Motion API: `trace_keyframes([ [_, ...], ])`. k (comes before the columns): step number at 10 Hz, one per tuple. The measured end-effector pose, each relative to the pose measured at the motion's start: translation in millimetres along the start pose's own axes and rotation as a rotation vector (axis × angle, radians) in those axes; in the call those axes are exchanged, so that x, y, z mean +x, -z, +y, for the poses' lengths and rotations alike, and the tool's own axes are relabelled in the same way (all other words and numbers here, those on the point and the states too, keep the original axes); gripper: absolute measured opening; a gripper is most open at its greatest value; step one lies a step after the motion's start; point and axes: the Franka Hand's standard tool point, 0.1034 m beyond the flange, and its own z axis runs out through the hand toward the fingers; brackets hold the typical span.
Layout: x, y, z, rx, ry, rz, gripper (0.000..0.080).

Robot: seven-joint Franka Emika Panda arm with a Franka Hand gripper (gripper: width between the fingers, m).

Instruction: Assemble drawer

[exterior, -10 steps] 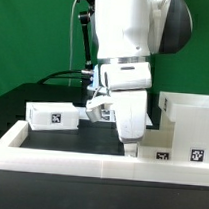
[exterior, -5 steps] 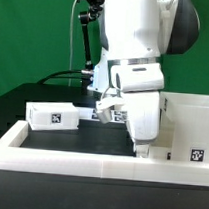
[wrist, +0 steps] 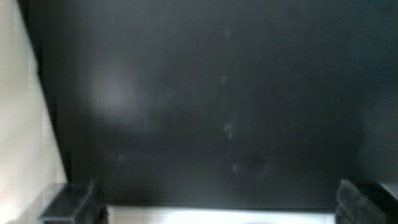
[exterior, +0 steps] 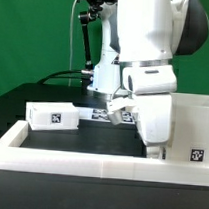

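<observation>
Jaws stand wide apart on the gripper point(wrist: 217, 200): in the wrist view I see the two dark fingertips point(wrist: 71, 203) at opposite sides of the picture, with black worktop point(wrist: 231, 100) and, at the bottom edge, a white drawer part between them. They grip nothing and push the white drawer into the case. A white surface point(wrist: 18, 110) borders the dark top along one side of that view; I cannot tell whether it is the rim or a drawer part. In the exterior view the bulky white arm point(exterior: 146, 45) hangs over the middle of the worktop, with a finger showing below the hand. One small tray point(exterior: 57, 117) of the drawer lies flat on the black top toward the edge at the exterior view's left, its tag facing the camera, well apart from the arm. The large open-faced case point(exterior: 192, 123) stands upright at the corner on the exterior view's right, just inside the low white rim point(exterior: 69, 155) along the front edge, with the arm's lower housing in front of its side wall. Whether they touch I cannot tell.
</observation>
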Motion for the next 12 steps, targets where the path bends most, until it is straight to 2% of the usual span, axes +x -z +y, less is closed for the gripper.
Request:
trace_keyframes([
  [2, -13.0, 4.3, 2.1, -0.006, -0.005, -0.005, 0.0649],
  [4, -32.0, 15.8, 3.2, -0.020, -0.022, -0.014, 0.0649],
  [6, -56.2, 35.9, -2.0, -0.047, -0.061, -0.029, 0.0649],
  [9, -76.9, 55.3, -34.2, -0.046, -0.144, -0.048, 0.0649],
  [12, -98.8, 84.9, -59.3, -0.056, -0.199, -0.076, 0.0649],
])
